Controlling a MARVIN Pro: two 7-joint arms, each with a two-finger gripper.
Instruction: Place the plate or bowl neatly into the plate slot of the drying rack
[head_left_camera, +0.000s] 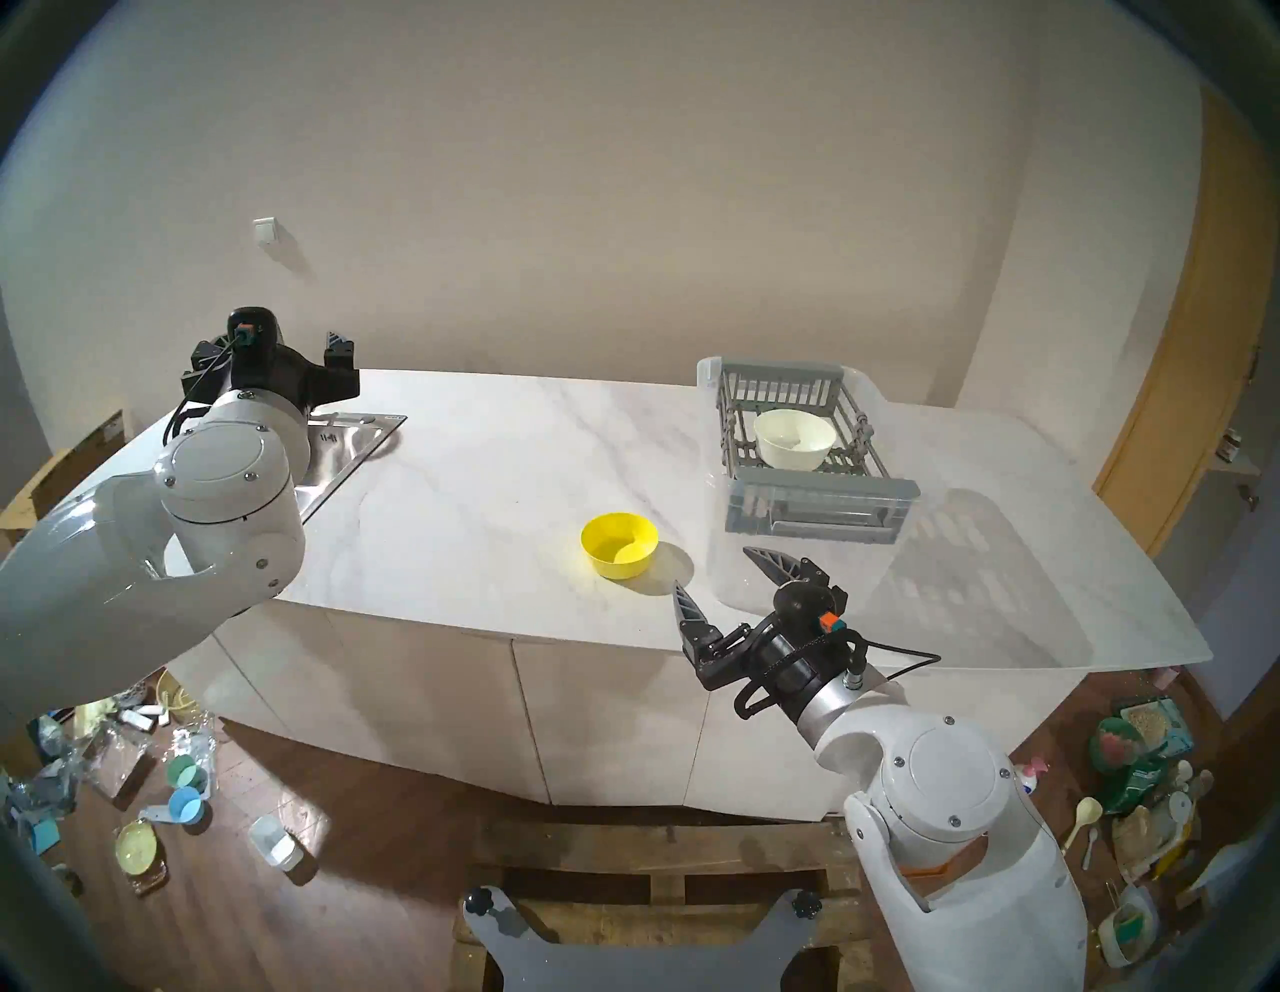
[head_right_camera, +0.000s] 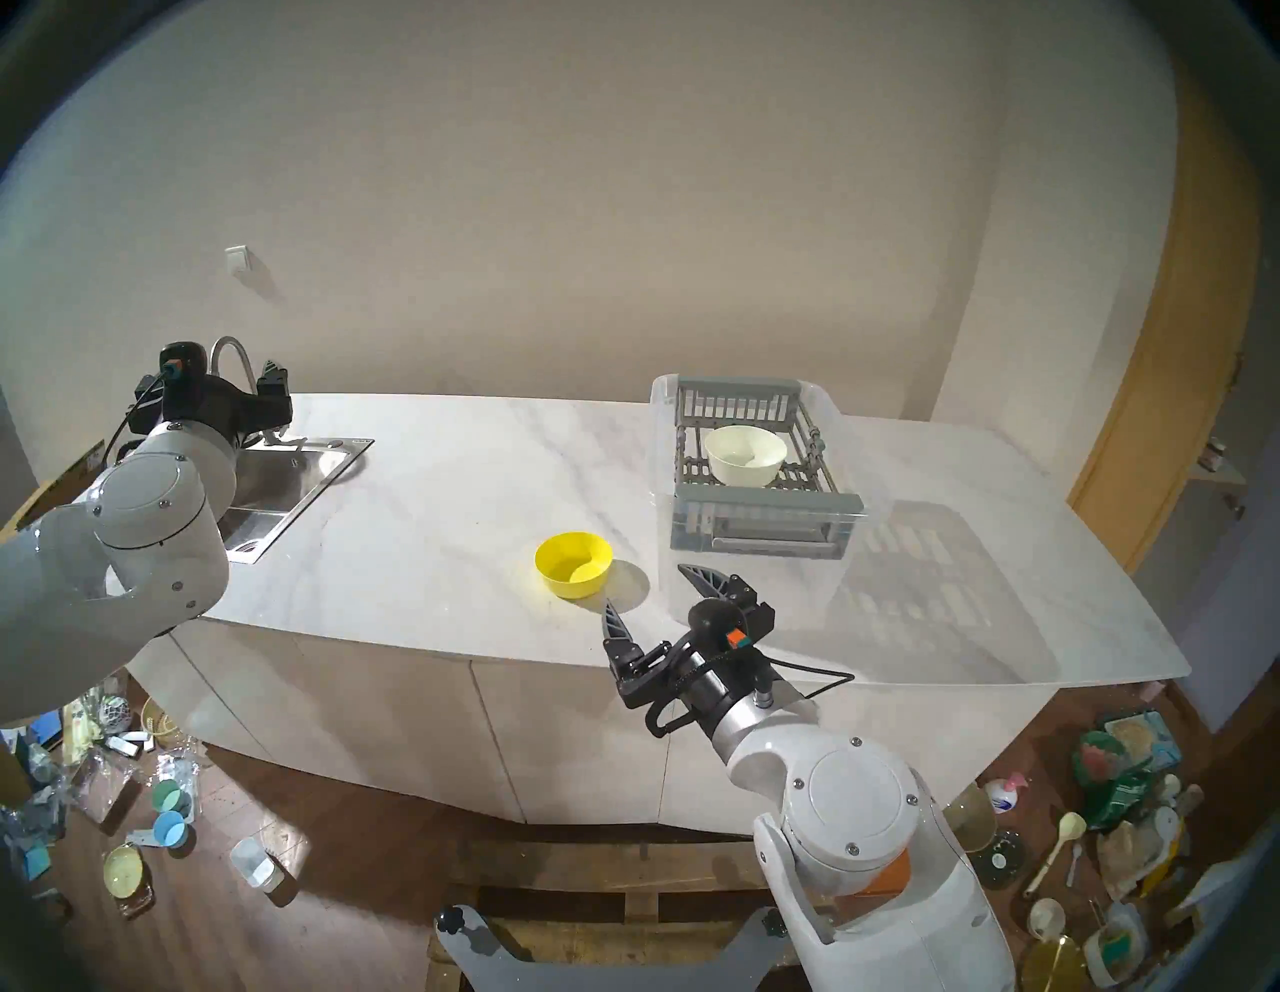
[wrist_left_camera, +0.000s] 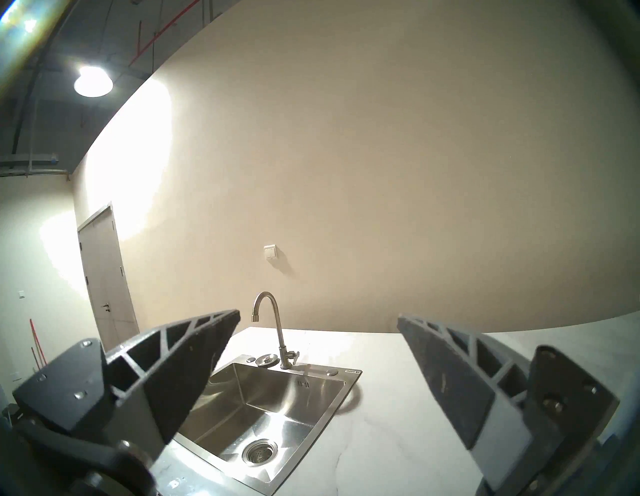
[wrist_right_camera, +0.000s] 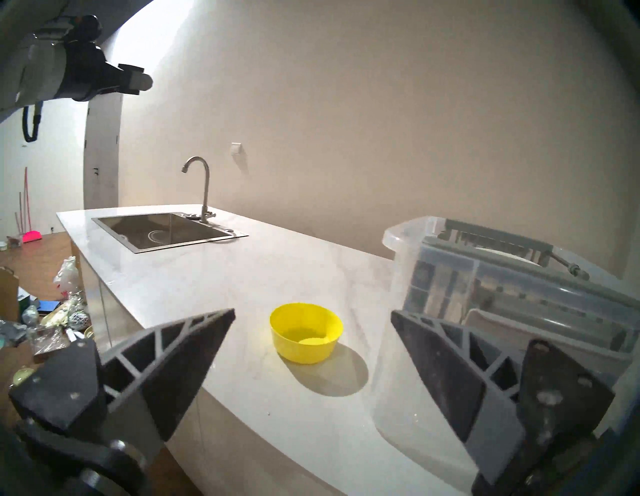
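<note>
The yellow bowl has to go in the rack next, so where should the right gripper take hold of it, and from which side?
Probably the near rim of the yellow bowl: it stands upright, mouth up, on bare counter, no handle. The open right gripper could come from its own side, one finger inside the wall, one outside.

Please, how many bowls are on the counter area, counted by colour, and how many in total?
Yellow bowl, standing on the counter: 1
White bowl, standing in the drying rack: 1
Total: 2
</note>
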